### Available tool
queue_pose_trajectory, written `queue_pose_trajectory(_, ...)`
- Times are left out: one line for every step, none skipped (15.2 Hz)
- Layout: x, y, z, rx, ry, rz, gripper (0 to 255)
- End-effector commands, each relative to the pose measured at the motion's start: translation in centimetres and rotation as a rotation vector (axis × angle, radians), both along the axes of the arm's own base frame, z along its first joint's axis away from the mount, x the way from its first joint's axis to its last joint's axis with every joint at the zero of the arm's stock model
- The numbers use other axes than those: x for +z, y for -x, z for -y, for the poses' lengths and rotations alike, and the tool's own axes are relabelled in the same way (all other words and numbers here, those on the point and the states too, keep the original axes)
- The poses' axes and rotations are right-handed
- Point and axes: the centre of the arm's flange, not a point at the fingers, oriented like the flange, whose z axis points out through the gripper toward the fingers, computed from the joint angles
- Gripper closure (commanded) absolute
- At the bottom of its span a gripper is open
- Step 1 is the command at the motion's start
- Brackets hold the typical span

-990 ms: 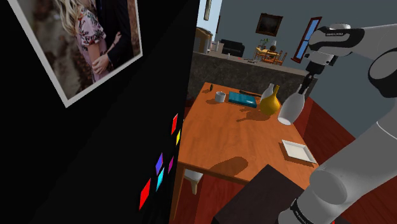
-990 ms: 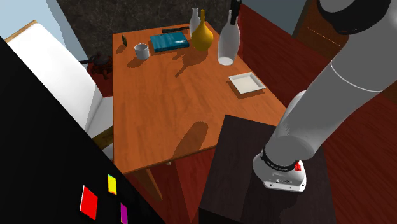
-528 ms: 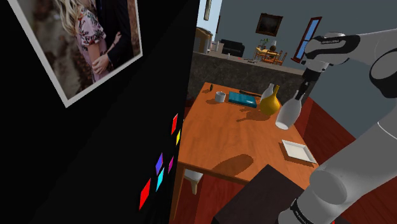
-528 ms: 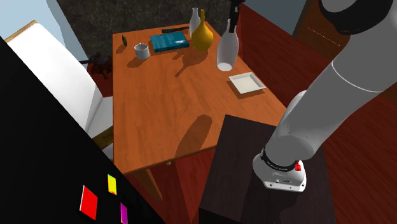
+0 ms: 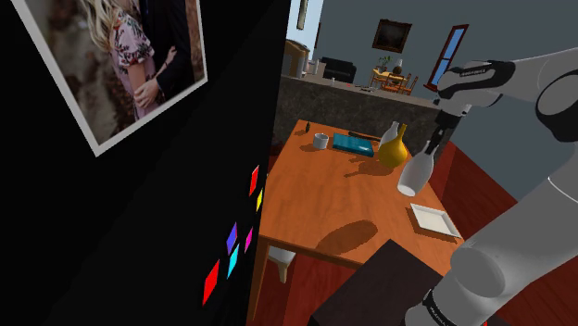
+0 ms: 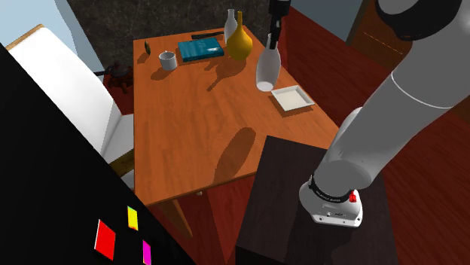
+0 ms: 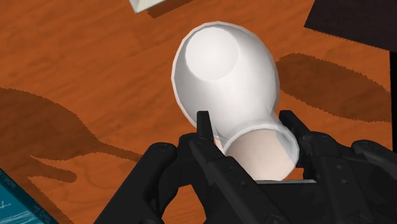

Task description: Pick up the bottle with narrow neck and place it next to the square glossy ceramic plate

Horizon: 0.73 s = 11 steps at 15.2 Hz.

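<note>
Wrist view: the all-black two-finger gripper (image 7: 247, 127) clamps the neck of the plain white narrow-necked bottle (image 7: 222, 70), which hangs base-down over the orange-brown wooden table (image 6: 188, 135) near the square white plate (image 6: 292, 98), seemingly held high to clear the tabletop.

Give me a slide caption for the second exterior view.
Black gripper holds the white bottle by its neck above the table, near the square plate.

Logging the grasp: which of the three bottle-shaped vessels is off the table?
The large white bottle, clasped at its neck by the claw, hanging tilted; the yellow vase and the small pale bottle stand on the table.
</note>
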Motion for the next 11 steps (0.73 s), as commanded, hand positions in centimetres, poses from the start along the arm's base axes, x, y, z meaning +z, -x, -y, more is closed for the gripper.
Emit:
queue_pose_trajectory(-1.0,-0.1,0.0,0.000,0.001,0.001,255)
queue_pose_trajectory(-1.6,-0.1,0.0,0.000,0.001,0.001,255)
queue_pose_trajectory(-2.1,-0.1,0.0,0.000,0.001,0.001,255)
queue_pose_trajectory(-2.6,-0.1,0.0,0.000,0.001,0.001,255)
queue_pose_trajectory(-3.2,-0.1,0.0,0.000,0.001,0.001,255)
queue_pose_trajectory(-3.7,-0.1,0.0,0.000,0.001,0.001,255)
queue_pose_trajectory(-4.2,-0.1,0.0,0.000,0.001,0.001,255)
queue_pose_trajectory(-4.7,-0.1,0.0,0.000,0.001,0.001,255)
queue_pose_trajectory(-5.3,-0.1,0.0,0.000,0.001,0.001,255)
queue_pose_trajectory(-5.8,-0.1,0.0,0.000,0.001,0.001,255)
queue_pose_trajectory(-6.3,-0.1,0.0,0.000,0.001,0.001,255)
